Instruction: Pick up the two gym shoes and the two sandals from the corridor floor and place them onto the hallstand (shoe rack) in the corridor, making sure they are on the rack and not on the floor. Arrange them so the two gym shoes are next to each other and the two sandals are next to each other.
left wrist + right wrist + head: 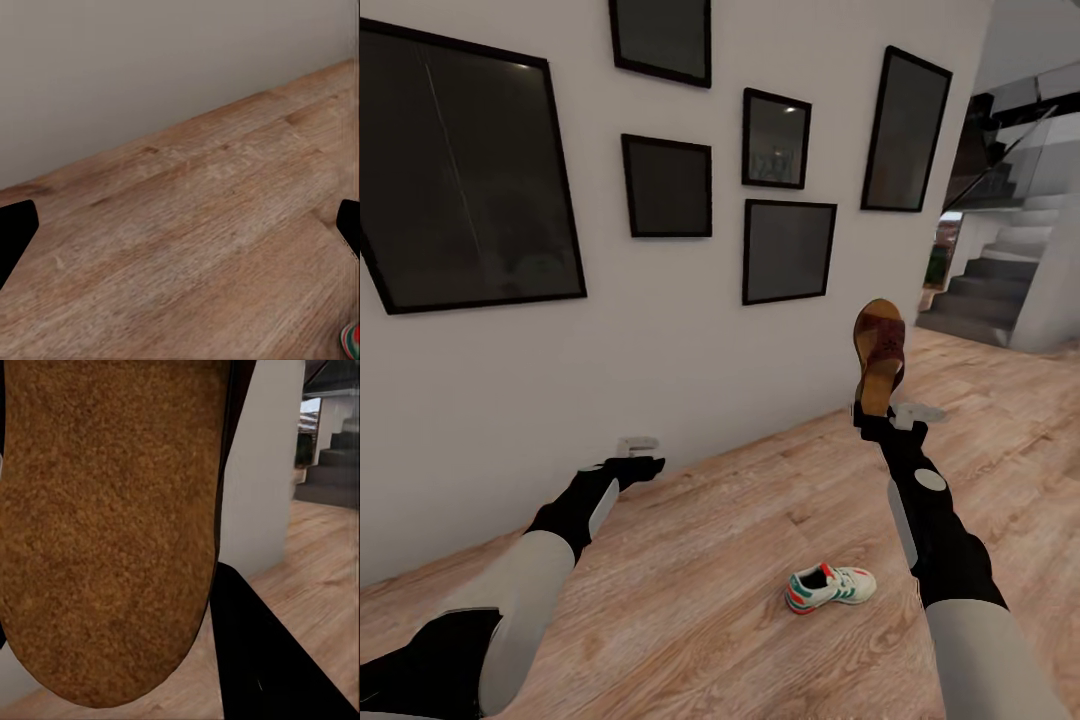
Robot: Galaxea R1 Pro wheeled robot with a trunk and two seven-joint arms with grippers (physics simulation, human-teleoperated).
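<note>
Head view: right gripper fingers clenched on one sandal, raised heel-down. Left gripper fingers spread, empty. Gym shoe on near corridor floor. Step: carrying; next, find hallstand.

The corridor floor looks like matt wood-grain planks, the sandal has a rough, suede-like tan footbed with a dark leather band, and the wall is smooth and matt.
</note>
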